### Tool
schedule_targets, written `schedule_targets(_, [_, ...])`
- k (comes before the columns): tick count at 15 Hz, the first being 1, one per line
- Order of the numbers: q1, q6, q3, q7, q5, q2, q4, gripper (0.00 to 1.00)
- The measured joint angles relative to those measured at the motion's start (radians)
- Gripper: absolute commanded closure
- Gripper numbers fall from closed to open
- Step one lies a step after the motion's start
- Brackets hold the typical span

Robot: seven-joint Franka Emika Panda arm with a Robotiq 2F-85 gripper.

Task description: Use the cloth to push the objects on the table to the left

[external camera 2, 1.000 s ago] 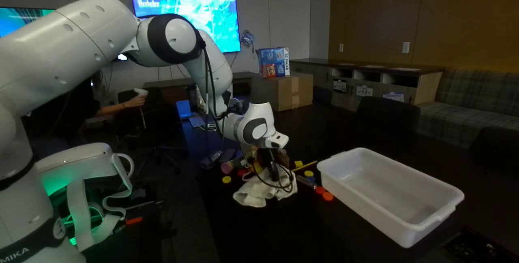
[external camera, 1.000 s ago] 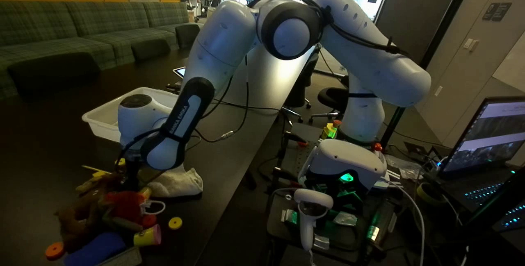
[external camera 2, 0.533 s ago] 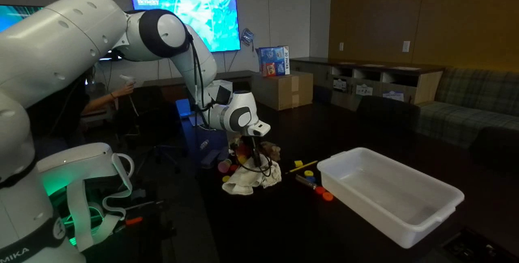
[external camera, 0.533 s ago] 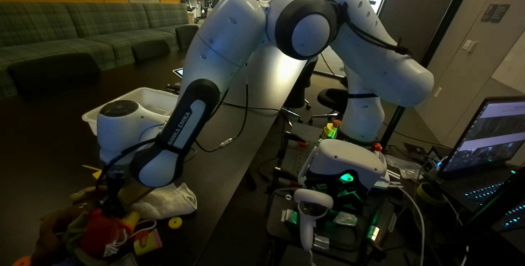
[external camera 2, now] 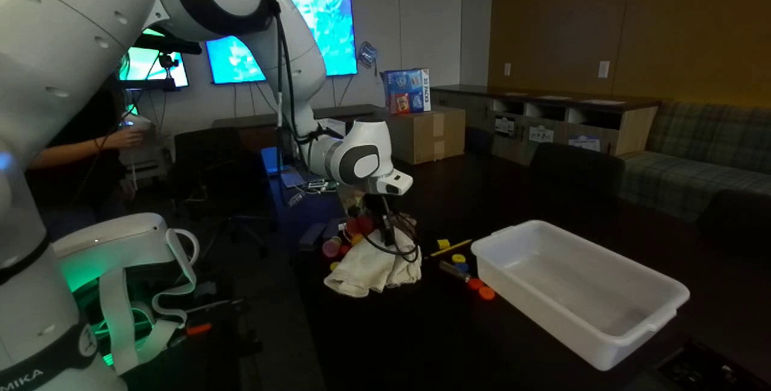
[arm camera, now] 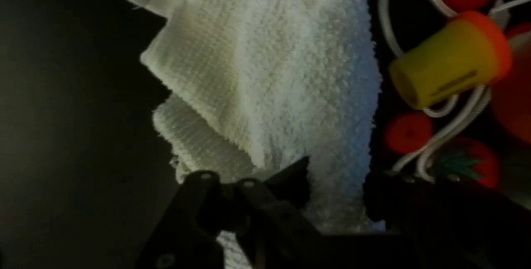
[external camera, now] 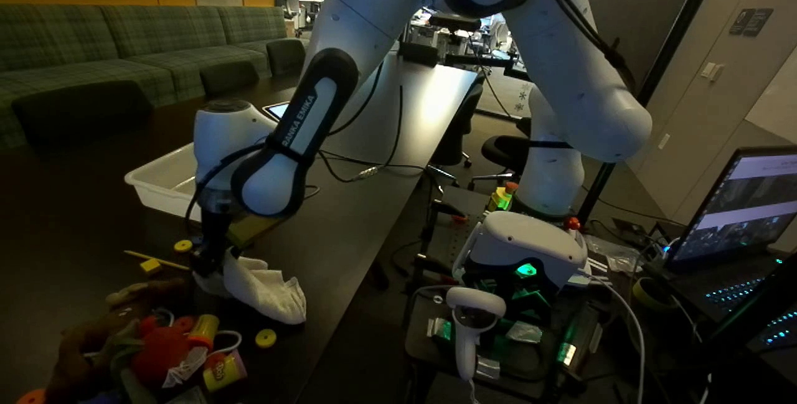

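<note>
Wrist view: fingers [arm camera: 293, 184] partly hide the cloth [arm camera: 290, 74].

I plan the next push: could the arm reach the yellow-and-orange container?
Probably yes: the gripper holds cloth near the container with an open gap between, though white cord might snag.

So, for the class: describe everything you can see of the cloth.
The cloth is off-white, with a nubby, towel-like texture and fuzzy edges. It is crumpled into overlapping layers. The gripper holds a fold of it; the rest droops over the table, though contact there is unclear. In the wrist view, a dark gap separates it from the yellow tub.
</note>
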Motion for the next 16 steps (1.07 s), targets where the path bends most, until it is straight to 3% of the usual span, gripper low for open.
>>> schedule_targets(4, [-0.107, -0.007, -0.038, -0.072, 0.0, -0.093, -0.184, 0.93])
schedule_targets(8, [-0.155, 0.0, -0.201, -0.083, -0.047, -0.116, -0.28, 0.93])
schedule_targets(12, [-0.16, 0.023, -0.393, -0.077, -0.144, -0.071, -0.252, 0.93])
schedule_targets(16, [-0.139, 0.052, -0.482, -0.04, -0.175, 0.037, -0.139, 0.93])
